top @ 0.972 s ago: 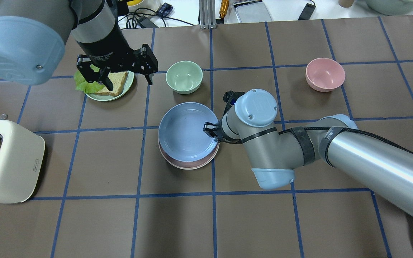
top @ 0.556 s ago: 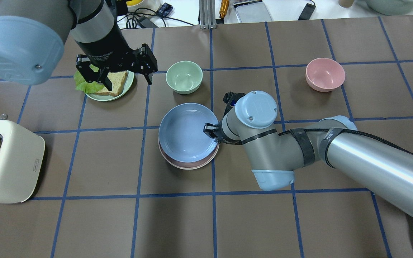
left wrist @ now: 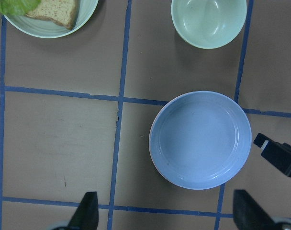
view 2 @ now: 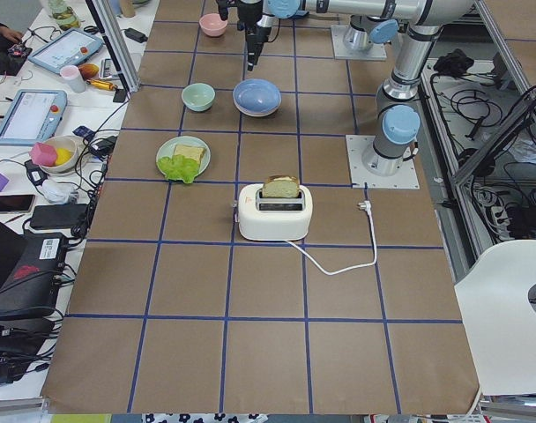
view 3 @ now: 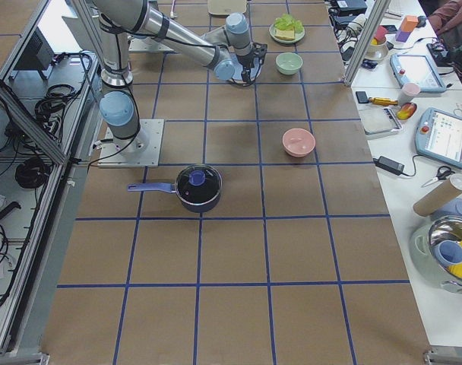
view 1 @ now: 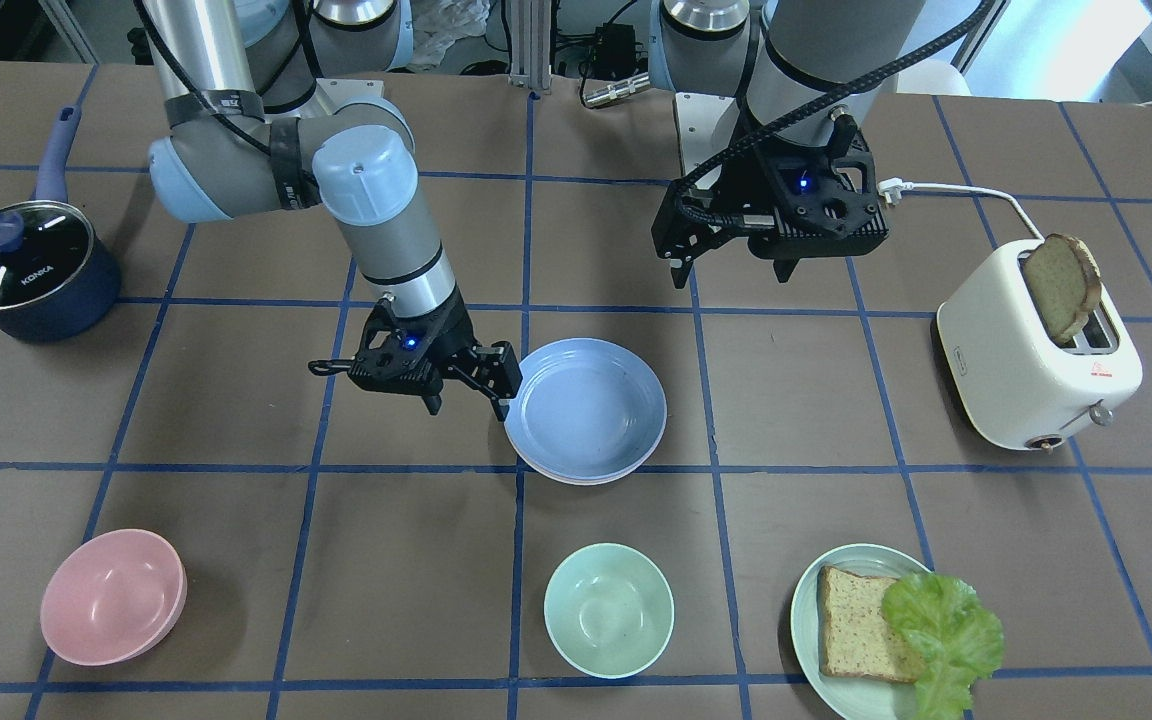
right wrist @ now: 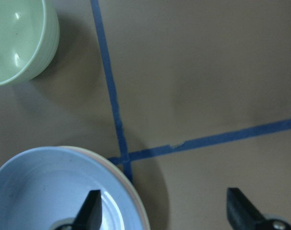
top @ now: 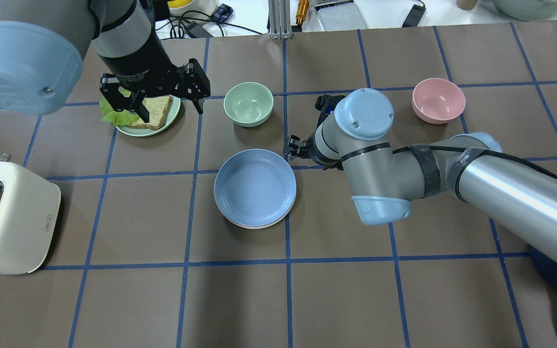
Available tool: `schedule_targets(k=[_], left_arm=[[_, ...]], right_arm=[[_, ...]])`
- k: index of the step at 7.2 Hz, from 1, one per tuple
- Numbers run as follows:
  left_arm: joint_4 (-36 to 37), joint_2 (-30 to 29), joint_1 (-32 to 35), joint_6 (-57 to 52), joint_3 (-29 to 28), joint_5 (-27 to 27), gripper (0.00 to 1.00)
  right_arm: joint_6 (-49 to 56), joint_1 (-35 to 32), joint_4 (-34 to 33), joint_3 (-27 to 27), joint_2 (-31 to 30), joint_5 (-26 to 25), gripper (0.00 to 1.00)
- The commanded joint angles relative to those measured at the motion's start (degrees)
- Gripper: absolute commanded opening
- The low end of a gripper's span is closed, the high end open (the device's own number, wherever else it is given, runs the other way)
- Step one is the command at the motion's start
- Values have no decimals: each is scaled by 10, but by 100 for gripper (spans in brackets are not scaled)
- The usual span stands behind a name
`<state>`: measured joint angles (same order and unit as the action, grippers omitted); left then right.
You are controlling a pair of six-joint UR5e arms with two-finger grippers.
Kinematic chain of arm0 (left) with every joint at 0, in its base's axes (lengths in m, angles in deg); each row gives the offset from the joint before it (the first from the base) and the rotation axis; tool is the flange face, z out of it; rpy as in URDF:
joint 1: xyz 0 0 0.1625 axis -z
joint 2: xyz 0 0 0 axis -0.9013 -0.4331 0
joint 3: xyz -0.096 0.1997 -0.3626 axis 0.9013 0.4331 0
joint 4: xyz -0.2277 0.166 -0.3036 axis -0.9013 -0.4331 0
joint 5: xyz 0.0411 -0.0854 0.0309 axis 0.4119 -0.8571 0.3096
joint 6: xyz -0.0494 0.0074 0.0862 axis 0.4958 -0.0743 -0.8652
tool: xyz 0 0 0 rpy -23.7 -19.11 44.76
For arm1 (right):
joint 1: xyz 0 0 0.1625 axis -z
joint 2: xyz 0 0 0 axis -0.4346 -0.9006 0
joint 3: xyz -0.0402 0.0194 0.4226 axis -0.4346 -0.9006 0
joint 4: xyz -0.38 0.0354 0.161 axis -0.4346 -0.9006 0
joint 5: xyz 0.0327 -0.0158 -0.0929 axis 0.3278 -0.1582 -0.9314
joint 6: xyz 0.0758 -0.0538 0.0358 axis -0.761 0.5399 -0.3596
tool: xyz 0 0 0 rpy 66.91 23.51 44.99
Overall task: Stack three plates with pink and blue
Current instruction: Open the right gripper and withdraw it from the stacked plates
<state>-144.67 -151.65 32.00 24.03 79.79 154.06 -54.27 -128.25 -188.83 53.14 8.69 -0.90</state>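
The light blue plate (top: 254,187) lies on top of a stack in the middle of the table. It also shows in the front view (view 1: 586,405) and the left wrist view (left wrist: 199,139). Only a thin pale pink rim (top: 254,227) shows under it. The cream-white plate is hidden. My right gripper (top: 294,147) is open and empty, just off the stack's far right edge, also in the front view (view 1: 466,405). My left gripper (top: 172,110) is open and empty, raised high over the table, also in the front view (view 1: 736,275).
A mint green bowl (top: 248,104) stands just beyond the stack. A pink bowl (top: 438,100) is at the far right. A green plate with bread and lettuce (view 1: 866,630) sits at the far left. A toaster (top: 12,222) is at the left and a saucepan (view 1: 26,270) by the right arm.
My right gripper let go of the blue plate's right rim and drew back, up and away. The blue plate settled squarely onto the pink plate. The left arm barely moved.
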Motion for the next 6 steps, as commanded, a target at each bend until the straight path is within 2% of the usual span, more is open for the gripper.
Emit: schedule_targets(k=[1, 3, 5, 6], left_arm=[[0, 0, 0, 0, 0, 0, 100], [0, 0, 0, 0, -1, -1, 100], [1, 0, -1, -6, -1, 0, 100], [1, 1, -3, -29, -2, 0, 100]], right_arm=[[158, 69, 197, -86, -21, -54, 100], [187, 105, 324, -182, -21, -54, 100], [189, 106, 431, -281, -29, -69, 100], [211, 109, 477, -295, -52, -73, 100]])
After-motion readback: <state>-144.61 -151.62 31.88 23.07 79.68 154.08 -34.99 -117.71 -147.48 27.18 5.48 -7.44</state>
